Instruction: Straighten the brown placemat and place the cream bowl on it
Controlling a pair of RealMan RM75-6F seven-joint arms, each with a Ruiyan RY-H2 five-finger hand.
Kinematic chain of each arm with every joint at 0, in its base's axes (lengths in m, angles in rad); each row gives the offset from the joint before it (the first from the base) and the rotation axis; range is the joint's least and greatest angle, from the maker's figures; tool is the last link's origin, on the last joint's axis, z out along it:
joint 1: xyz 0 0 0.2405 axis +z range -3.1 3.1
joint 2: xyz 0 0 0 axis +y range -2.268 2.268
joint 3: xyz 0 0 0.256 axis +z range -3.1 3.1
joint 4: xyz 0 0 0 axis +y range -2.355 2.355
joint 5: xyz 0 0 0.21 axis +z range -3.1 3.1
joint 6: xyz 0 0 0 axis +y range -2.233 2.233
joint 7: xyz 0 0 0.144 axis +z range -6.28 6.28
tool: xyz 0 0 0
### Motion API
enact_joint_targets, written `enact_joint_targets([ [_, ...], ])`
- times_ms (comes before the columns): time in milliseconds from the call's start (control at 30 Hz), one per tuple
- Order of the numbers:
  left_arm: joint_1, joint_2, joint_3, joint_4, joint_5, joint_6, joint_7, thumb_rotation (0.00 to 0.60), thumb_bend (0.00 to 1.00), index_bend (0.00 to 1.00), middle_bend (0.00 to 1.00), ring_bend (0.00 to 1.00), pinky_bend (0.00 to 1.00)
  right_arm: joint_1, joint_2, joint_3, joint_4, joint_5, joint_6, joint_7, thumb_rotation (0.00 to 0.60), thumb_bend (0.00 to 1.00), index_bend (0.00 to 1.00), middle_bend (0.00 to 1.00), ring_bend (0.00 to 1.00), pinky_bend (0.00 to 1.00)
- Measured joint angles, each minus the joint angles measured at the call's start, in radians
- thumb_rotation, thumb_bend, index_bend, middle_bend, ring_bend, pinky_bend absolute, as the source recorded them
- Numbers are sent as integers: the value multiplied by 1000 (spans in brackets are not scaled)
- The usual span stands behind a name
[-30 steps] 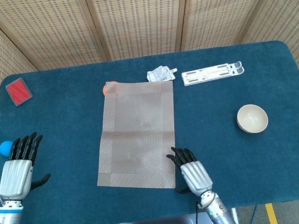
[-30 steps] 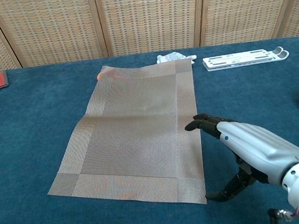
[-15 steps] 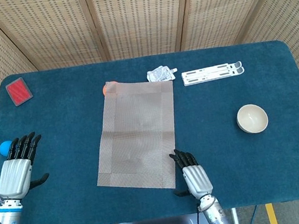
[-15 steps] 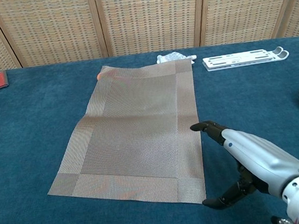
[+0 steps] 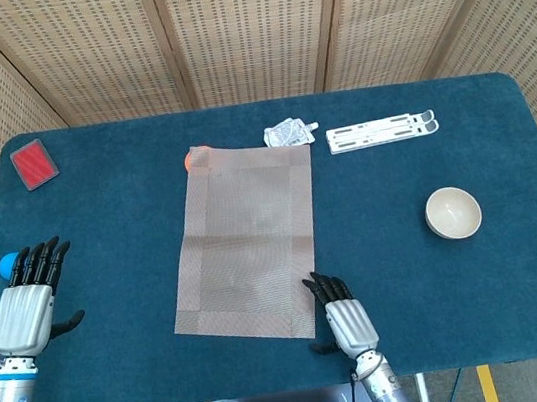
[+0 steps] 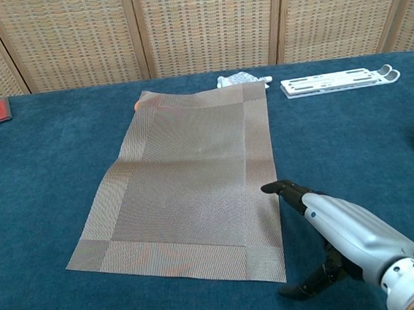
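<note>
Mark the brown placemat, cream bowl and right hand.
brown placemat (image 5: 250,244): head view, on its woven centre panel.
cream bowl (image 5: 452,212): head view, on its inner hollow.
right hand (image 6: 346,226): chest view, on the silver back of the hand.

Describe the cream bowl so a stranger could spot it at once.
Start at the blue table and the brown placemat lying near its middle. Go toward the right edge, nearer than the white rack: the bowl stands there alone on bare cloth. It is the only round, cream, hollow thing there.
</note>
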Motion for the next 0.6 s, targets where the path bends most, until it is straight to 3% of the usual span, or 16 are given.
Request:
enact_joint_targets([
  [333,0,-1,-1,1,-4,1,3,600,117,0,0,0,0,7,-26,21,59,14,-26,2,600,134,51,0,0,0],
  [600,-2,-5,-7,9,-21,-5,3,600,118,0,0,0,0,26,-69,39,169,-2,-44,26,600,171,51,0,0,0],
])
